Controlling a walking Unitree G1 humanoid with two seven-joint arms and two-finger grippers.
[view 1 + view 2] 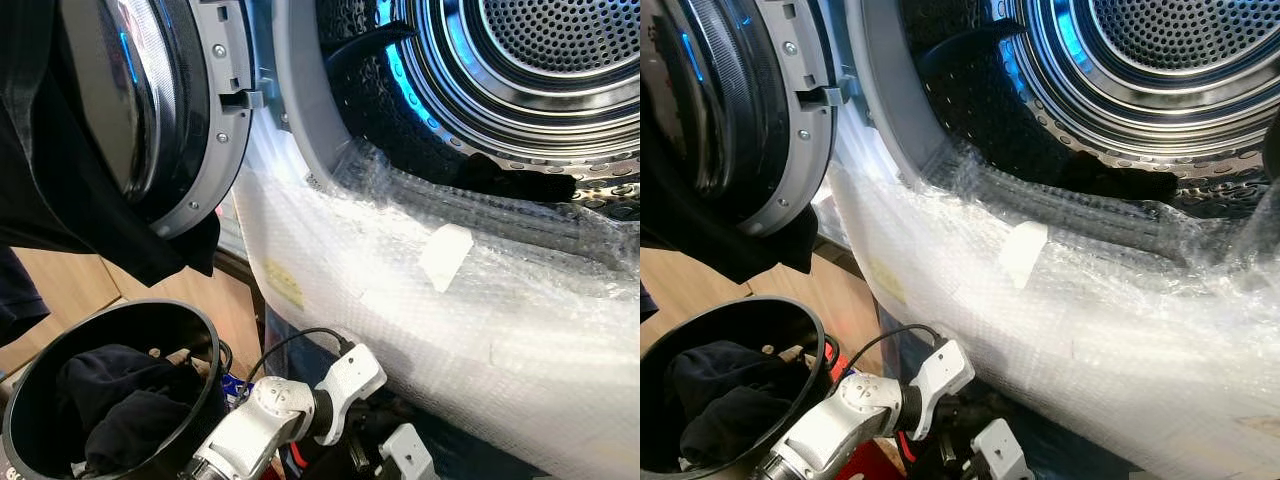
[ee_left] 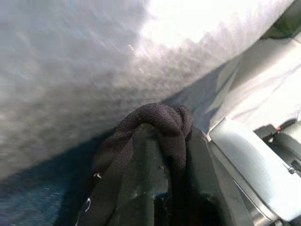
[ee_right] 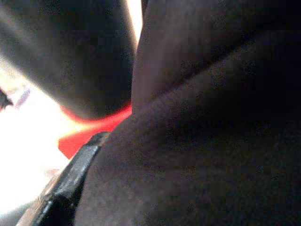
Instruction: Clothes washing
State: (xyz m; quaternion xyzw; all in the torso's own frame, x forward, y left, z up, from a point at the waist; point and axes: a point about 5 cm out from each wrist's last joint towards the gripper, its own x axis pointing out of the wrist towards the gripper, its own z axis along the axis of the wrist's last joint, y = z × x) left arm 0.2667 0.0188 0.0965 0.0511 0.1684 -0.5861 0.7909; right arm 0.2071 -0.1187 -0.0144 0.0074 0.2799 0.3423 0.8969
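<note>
The washing machine's steel drum stands open, and dark clothing lies at its lower rim. A black garment hangs over the open door at the left. At the lower left, a black bucket holds more dark clothes. My left arm reaches low under the machine's front. In the left wrist view my left gripper is shut on a bunched black cloth. In the right wrist view dark fabric lies close against one black finger of the right gripper.
Bubble wrap covers the machine's bulging front, with a white tape patch on it. A black cable loops by my left wrist. A grey arm part sits at the bottom. Wooden floor shows on the left.
</note>
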